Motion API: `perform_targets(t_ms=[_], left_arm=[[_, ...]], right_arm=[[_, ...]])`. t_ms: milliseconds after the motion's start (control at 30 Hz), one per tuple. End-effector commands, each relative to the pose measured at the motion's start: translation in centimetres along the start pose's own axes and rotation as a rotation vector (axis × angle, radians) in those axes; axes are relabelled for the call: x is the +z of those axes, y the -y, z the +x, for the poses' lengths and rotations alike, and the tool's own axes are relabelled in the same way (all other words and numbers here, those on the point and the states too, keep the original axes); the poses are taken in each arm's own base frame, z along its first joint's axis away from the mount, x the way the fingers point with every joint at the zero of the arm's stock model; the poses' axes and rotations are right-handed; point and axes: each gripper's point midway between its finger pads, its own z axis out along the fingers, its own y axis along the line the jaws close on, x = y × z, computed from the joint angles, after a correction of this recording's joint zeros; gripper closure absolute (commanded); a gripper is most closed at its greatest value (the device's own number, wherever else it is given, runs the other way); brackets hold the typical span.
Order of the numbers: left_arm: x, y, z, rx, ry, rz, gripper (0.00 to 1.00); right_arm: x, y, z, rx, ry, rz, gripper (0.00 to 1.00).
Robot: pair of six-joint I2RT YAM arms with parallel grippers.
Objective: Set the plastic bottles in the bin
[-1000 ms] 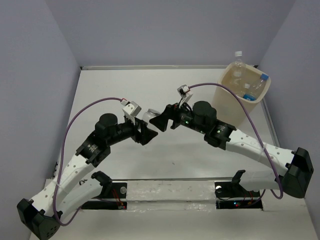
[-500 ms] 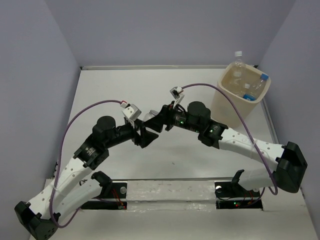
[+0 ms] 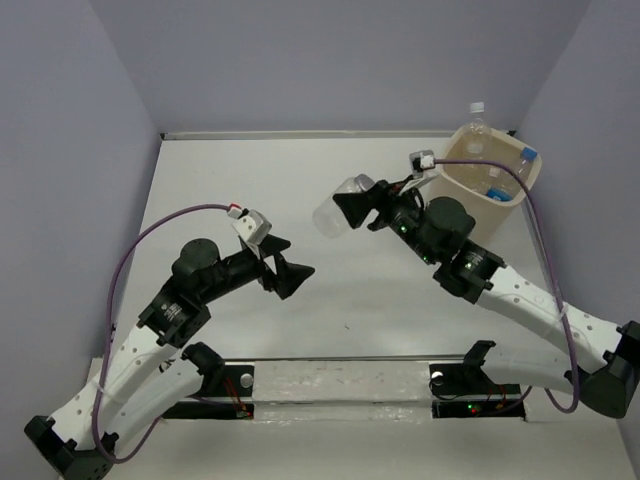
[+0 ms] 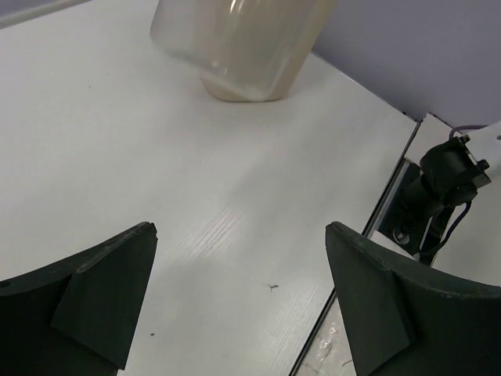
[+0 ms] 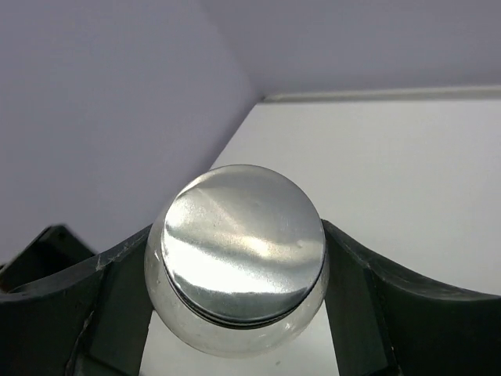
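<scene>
**Right gripper clamping a stubby bottle**

Your right gripper point(image 3: 352, 207) is squeezing a short clear bottle point(image 3: 333, 213) between its fingers, holding it on its side over the table point(image 3: 250, 180), left of the bin point(image 3: 536, 172). Other bottles point(image 3: 508, 176) are lying inside the bin. Your left gripper point(image 3: 284, 266) is hanging with fingers apart, gripping nothing.

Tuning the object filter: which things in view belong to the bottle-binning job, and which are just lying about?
Job:
- clear bottle, held in the right gripper
- bin
- blue-capped bottles inside it

Not job:
- purple cables
- silvery strip by the arm bases
- left gripper, open and empty
</scene>
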Motion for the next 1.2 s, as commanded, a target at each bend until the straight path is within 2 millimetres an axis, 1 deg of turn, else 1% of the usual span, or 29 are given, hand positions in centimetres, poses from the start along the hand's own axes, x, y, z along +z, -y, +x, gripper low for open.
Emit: perform_targets(t_ms=[0,33,67,100,133,167,200,233,267,333,367,400,467,500,567,600,633,667,700,833,867,900,933,1000,1033,1167], left_arm=[[-0.8,0.6,-2.3,0.036,0.092,0.006,0.01],[-1.0,0.5,-2.3,0.035,0.095,-0.003,0.01],[-1.0,0.0,-2.3,0.027,0.097,-0.033,0.01],[-1.0,-0.3,-2.2,0.022,0.094,-0.05,0.01],[-1.0,-0.6,-1.9,0.017,0.082,-0.07,0.01],[-1.0,-1.2,-2.0,0.014,0.083,-0.099,0.01],[-1.2,-1.2,-2.1,0.012,0.084,-0.109,0.01],[-1.3,-1.5,-2.2,0.013,0.088,-0.125,0.01],[-1.3,-1.6,-2.1,0.01,0.087,-0.133,0.01],[-1.7,-1.7,-2.3,0.007,0.098,-0.146,0.01],[-1.9,-1.8,-2.5,0.01,0.105,-0.154,0.01],[-2.0,-1.8,-2.6,0.01,0.11,-0.155,0.01],[-2.3,-1.6,-2.8,0.009,0.124,-0.154,0.01],[-2.5,-1.5,-3.0,0.011,0.134,-0.155,0.01],[-2.6,-1.5,-3.0,0.01,0.135,-0.155,0.01],[-2.7,-1.5,-3.0,0.01,0.136,-0.153,0.01],[-2.7,-1.4,-2.9,0.007,0.135,-0.152,0.01],[-2.8,-1.3,-3.1,0.009,0.139,-0.149,0.01],[-2.9,-1.3,-3.1,0.008,0.14,-0.147,0.01],[-3.1,-1.1,-3.3,0.011,0.15,-0.143,0.01],[-3.1,-1.1,-3.3,0.01,0.151,-0.141,0.01],[-3.1,-1.1,-3.2,0.011,0.148,-0.142,0.01],[-3.1,-1.1,-3.3,0.01,0.151,-0.141,0.01],[-3.1,-1.1,-3.3,0.011,0.153,-0.142,0.01],[-3.1,-1.1,-3.3,0.008,0.151,-0.146,0.01],[-3.1,-1.3,-3.2,0.007,0.149,-0.151,0.01]], right_arm=[[-3.6,4.4,-12.0,-0.192,0.321,0.326,0.72],[-5.3,5.7,-15.1,-0.269,0.391,0.443,0.72],[-6.8,6.9,-17.1,-0.303,0.44,0.534,0.73],[-8.2,8.0,-18.8,-0.396,0.456,0.629,0.74],[-10.3,9.0,-21.4,-0.422,0.51,0.754,0.74],[-11.8,10.4,-23.1,-0.455,0.535,0.847,0.74],[-13.1,11.5,-24.0,-0.515,0.525,0.947,0.74],[-14.7,12.4,-25.7,-0.536,0.549,1.024,0.74],[-15.6,13.0,-26.3,-0.555,0.552,1.078,0.74],[-16.9,14.5,-27.0,-0.609,0.527,1.18,0.74],[-17.8,15.6,-27.5,-0.639,0.514,1.243,0.74],[-17.9,16.3,-27.4,-0.652,0.498,1.272,0.74],[-17.5,18.1,-26.5,-0.688,0.44,1.316,0.74],[-17.2,19.6,-26.1,-0.71,0.395,1.349,0.74],[-16.8,21.4,-25.0,-0.724,0.338,1.375,0.74],[-16.6,22.2,-24.6,-0.705,0.332,1.371,0.74],[-16.4,23.3,-23.9,-0.705,0.289,1.367,0.74],[-16.3,24.0,-23.2,-0.697,0.259,1.361,0.74],[-16.1,24.9,-22.7,-0.666,0.26,1.34,0.74],[-15.8,27.8,-20.6,-0.583,0.195,1.318,0.74],[-15.8,28.8,-19.7,-0.57,0.158,1.308,0.74],[-15.6,29.4,-19.2,-0.552,0.143,1.3,0.74],[-15.4,30.0,-18.2,-0.52,0.126,1.278,0.73],[-15.2,30.6,-17.3,-0.478,0.122,1.267,0.73],[-15.0,31.0,-16.4,-0.47,0.096,1.256,0.71],[-14.4,32.5,-14.4,-0.419,0.056,1.23,0.65]])
